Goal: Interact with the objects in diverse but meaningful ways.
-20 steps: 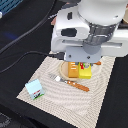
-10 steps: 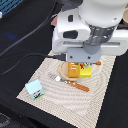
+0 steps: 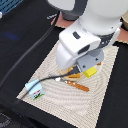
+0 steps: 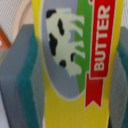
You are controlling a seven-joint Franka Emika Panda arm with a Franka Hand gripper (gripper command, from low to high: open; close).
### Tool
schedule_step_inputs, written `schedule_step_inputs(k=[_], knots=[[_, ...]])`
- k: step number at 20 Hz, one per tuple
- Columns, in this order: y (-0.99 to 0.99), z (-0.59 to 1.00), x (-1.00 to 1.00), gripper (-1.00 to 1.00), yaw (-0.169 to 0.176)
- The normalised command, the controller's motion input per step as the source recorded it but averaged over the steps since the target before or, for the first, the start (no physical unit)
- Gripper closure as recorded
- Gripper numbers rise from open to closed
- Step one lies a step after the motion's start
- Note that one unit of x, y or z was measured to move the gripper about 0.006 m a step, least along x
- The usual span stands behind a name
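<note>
- The gripper (image 4: 65, 65) is closed on the butter box (image 4: 75, 60): in the wrist view its grey, teal-edged fingers (image 4: 22, 75) press against both long sides of the yellow box, whose cow picture and red "BUTTER" banner fill the middle of the frame.
- In the exterior view the white arm covers the centre of the frame, and only a yellow corner of the butter box (image 3: 91, 72) shows below the gripper body, right of centre.
- The box sits low over the striped placemat (image 3: 60, 102); I cannot tell whether it touches the mat or hangs just above it.
- An orange-handled utensil (image 3: 79, 85) lies on the mat just below the box in the frame.
- A small white carton (image 3: 34, 91) with blue-green sides stands well apart, at the mat's lower left edge.
- Judged step: the box, already grasped, is being turned and moved.
- The next move goes on turning the box with the grip square on the sides, clear of the utensil, while carrying it towards the back right.
</note>
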Motion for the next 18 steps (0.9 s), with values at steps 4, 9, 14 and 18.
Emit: schedule_step_inputs(k=[4,9,14,18], knots=[[0.35,0.23,-0.75,1.0,0.053],[0.03,0.04,-0.46,1.0,0.041],[0.0,-0.22,-0.88,1.0,-0.003],[0.0,-0.39,-1.0,1.0,-0.004]])
